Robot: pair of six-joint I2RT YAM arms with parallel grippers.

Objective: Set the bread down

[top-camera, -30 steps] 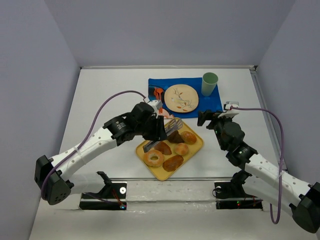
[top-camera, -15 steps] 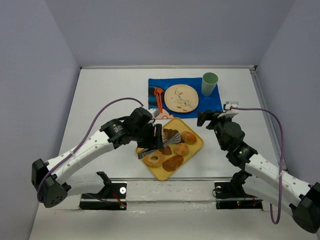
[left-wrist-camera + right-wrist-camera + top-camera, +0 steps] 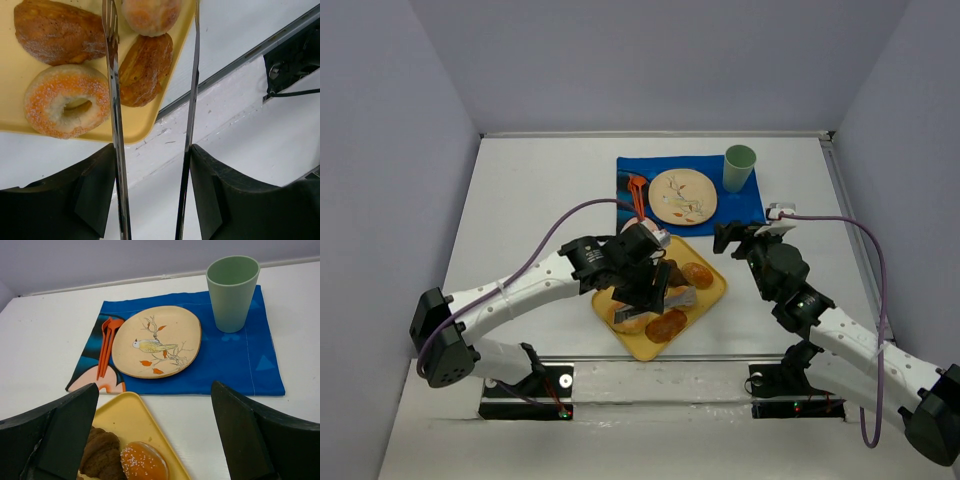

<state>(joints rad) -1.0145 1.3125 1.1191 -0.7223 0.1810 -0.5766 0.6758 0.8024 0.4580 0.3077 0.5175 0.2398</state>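
Steel tongs [image 3: 115, 120] tight in left gripper [image 3: 152, 170], tips out of frame over bread [image 3: 145, 67]; right gripper [image 3: 154, 405] jaws apart

White table [image 3: 540, 190], flat, pale. Yellow tray [image 3: 130, 415] sits on it beneath the left claw [image 3: 150, 200]. Blue cloth [image 3: 240, 365] lies spread just beyond the right claw [image 3: 728, 238].

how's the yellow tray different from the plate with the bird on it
The tray is yellow and rectangular; the plate is tan, rounded, with a bird drawing. The tray holds several breads; the plate is empty. The plate lies on the blue cloth, the tray on the table. Both lie flat.
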